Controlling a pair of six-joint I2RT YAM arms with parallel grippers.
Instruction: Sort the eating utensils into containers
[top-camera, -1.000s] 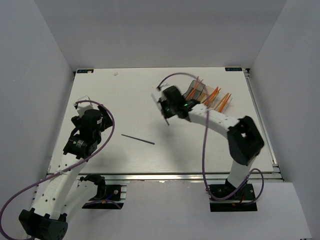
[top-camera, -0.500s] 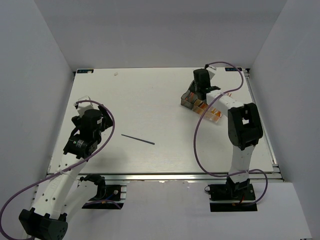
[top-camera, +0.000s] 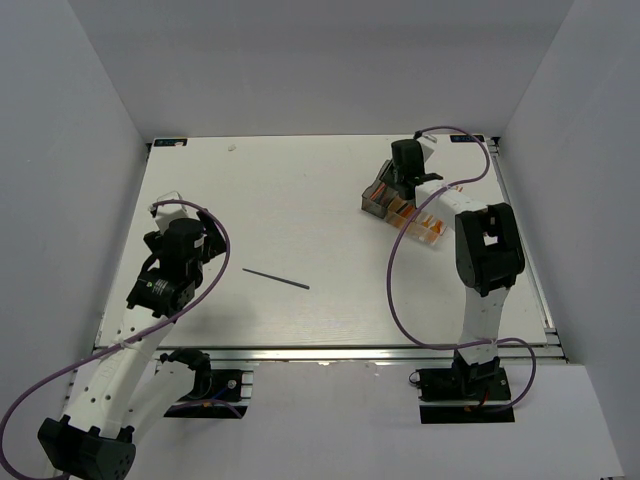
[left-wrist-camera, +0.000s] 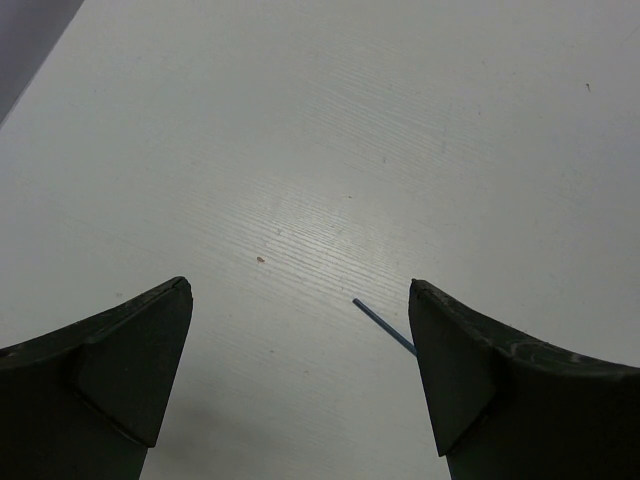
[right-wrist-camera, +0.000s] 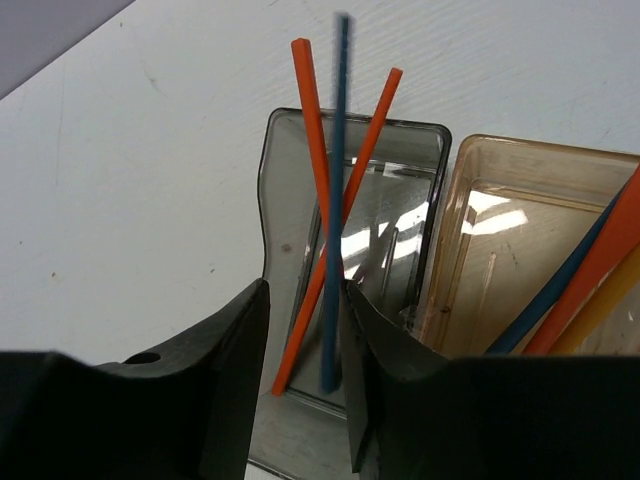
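You have the white table (top-camera: 300, 200) in front of you with both arms over it. The left arm hangs above the near left part, and the right arm reaches out to the far right.

The left gripper (left-wrist-camera: 300, 290) points down at bare tabletop. Its jaws are spread wide and hold nothing.

The right gripper (right-wrist-camera: 305, 288) is right over the row of bins (top-camera: 405, 212) at the far right. Its jaws are parted a little, wider than any stick between them, so nothing looks pinched.

Below it, the smoky grey bin (right-wrist-camera: 270, 200) sits just beside the amber bin (right-wrist-camera: 500, 260), their walls touching. The clear bin (top-camera: 438, 235) ends the row on the near side.

In the grey bin two orange sticks (right-wrist-camera: 308, 120) cross each other and lean out over the far rim. A dark blue stick (right-wrist-camera: 338, 150) stands almost upright among them. It is blurred, in the gap between the right fingers.

In the amber bin a blue, an orange and a yellow utensil (right-wrist-camera: 590, 270) lean together; their types can't be told.

One dark stick (top-camera: 275, 277) lies flat on the open table, just right of the left gripper and well apart from the bins.
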